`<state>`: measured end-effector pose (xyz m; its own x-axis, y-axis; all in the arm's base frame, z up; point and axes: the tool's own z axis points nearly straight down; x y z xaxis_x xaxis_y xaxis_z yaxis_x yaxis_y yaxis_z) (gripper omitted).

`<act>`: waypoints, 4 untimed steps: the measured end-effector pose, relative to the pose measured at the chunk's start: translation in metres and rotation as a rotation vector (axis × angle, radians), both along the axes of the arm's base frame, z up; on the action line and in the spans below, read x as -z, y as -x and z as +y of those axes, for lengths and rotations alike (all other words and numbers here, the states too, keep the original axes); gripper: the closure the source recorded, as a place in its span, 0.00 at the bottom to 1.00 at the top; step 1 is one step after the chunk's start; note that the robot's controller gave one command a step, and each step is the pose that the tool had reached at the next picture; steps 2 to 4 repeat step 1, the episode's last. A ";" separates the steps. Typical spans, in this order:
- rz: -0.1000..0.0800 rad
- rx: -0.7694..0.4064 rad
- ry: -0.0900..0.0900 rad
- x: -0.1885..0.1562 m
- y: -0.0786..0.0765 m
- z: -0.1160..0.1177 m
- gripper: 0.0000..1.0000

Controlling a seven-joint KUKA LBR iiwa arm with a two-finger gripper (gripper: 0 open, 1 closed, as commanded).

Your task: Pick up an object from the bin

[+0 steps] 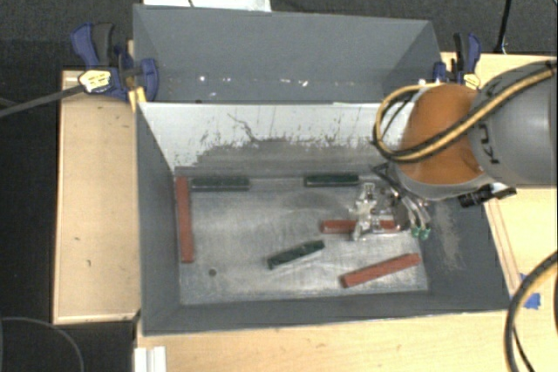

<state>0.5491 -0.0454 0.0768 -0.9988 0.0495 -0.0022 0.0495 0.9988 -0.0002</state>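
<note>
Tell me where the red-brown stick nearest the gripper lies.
In the camera view, that red-brown stick lies on the bin floor right of centre, partly beneath the gripper, behind the front red-brown stick and right of a tilted dark green stick.

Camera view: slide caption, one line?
Hand at a red bar right of centre in the grey bin, a green bar nearby.
</note>
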 end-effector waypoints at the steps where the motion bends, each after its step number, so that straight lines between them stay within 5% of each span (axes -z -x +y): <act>1: 0.002 0.000 -0.001 -0.007 0.001 0.000 1.00; 4: 0.002 0.000 -0.001 -0.007 0.001 0.000 1.00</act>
